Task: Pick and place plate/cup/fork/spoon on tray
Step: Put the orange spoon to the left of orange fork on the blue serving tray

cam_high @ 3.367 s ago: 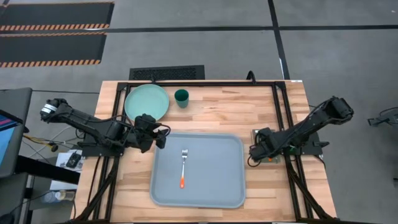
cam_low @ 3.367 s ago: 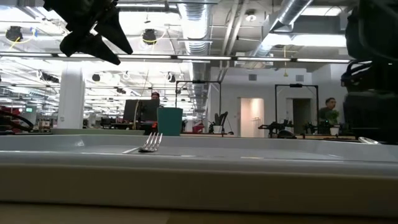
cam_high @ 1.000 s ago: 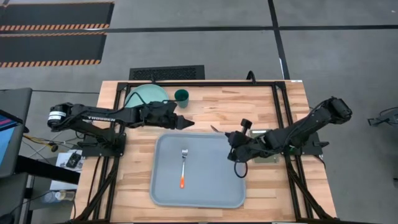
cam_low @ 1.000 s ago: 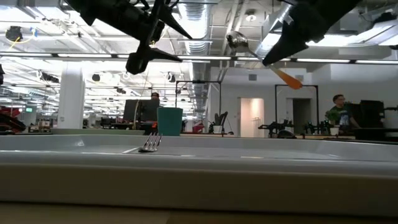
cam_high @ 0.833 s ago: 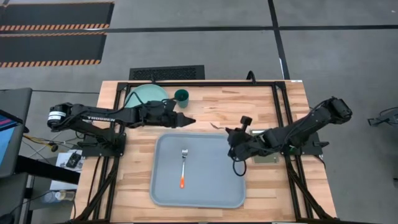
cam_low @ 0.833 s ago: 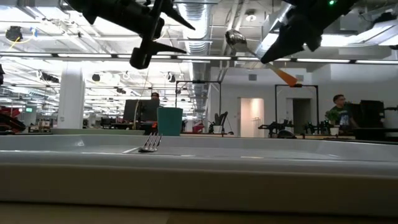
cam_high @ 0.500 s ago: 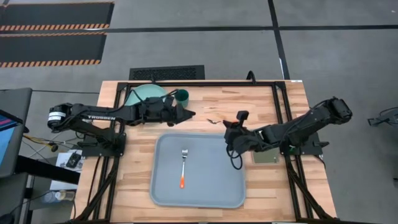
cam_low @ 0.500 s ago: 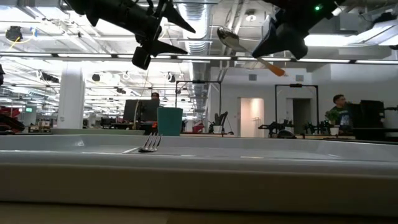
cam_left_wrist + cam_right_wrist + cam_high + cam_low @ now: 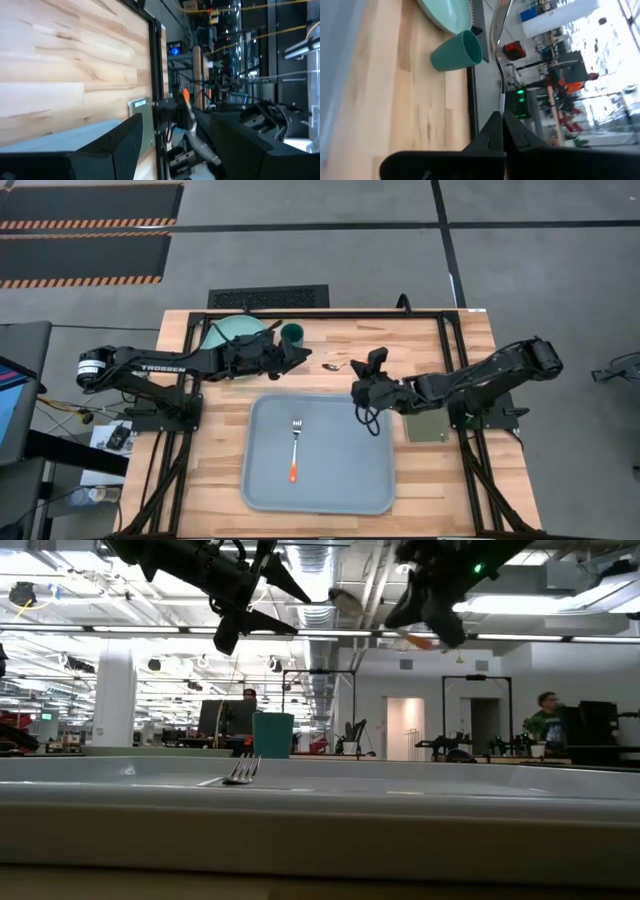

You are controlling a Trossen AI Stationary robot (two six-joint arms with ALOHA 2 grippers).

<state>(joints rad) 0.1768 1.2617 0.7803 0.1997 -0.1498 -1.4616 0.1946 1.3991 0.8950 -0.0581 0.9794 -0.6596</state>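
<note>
1. Since half a second ago the right hand (image 9: 358, 370), clamped on the spoon (image 9: 334, 366), has moved left, carrying it above the wooden surface (image 9: 420, 340) just beyond the tray's (image 9: 375, 490) far edge.
2. Left hand (image 9: 298, 356), fingers apart, has slid toward the cup (image 9: 291, 333); plate (image 9: 228, 330) lies partly under that arm.
3. Fork (image 9: 295, 448) lies on the smooth tray; grey-green pad (image 9: 428, 426) sits right of it.

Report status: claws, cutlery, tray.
Right claw shut on orange-handled metal spoon, above table. Left claw open beside dark teal cup. Orange-handled fork lies in blue-grey tray.
</note>
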